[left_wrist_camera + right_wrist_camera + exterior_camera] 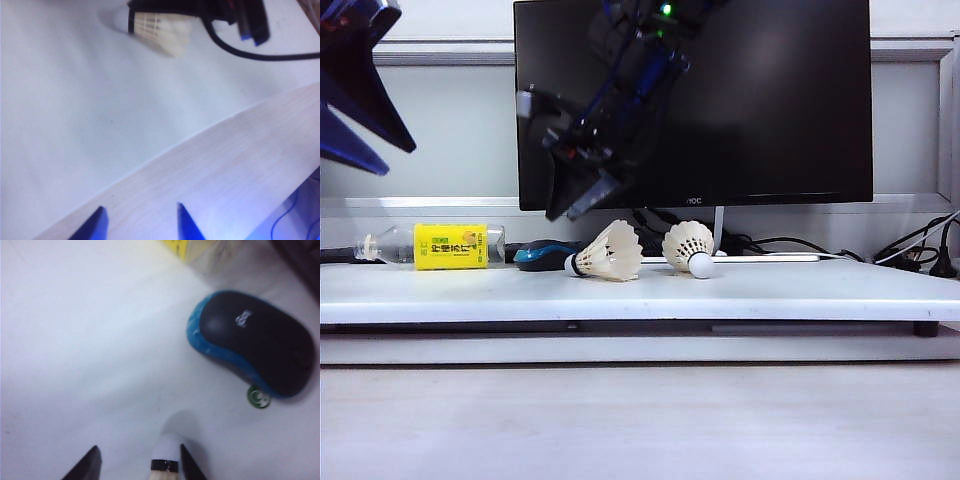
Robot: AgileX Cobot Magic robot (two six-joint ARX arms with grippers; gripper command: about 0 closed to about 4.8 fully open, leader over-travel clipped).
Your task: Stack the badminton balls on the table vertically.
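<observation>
Two white badminton balls lie on the white table (740,296). One (610,252) is on its side with its cork to the left; the other (687,245) points its cork toward the camera. My right gripper (578,203) reaches across and hangs just above the left-hand ball, open. In the right wrist view that ball's cork and dark band (166,456) show between the fingers of the right gripper (137,465), close to one finger. My left gripper (390,158) is high at the far left, open and empty (140,222), over the wood-grain surface (240,165).
A blue and black mouse (545,255) (255,342) lies just left of the balls, with a small green round thing (258,397) beside it. A clear bottle with a yellow label (445,246) lies further left. A black monitor (740,100) stands behind, and cables (910,250) trail at the right.
</observation>
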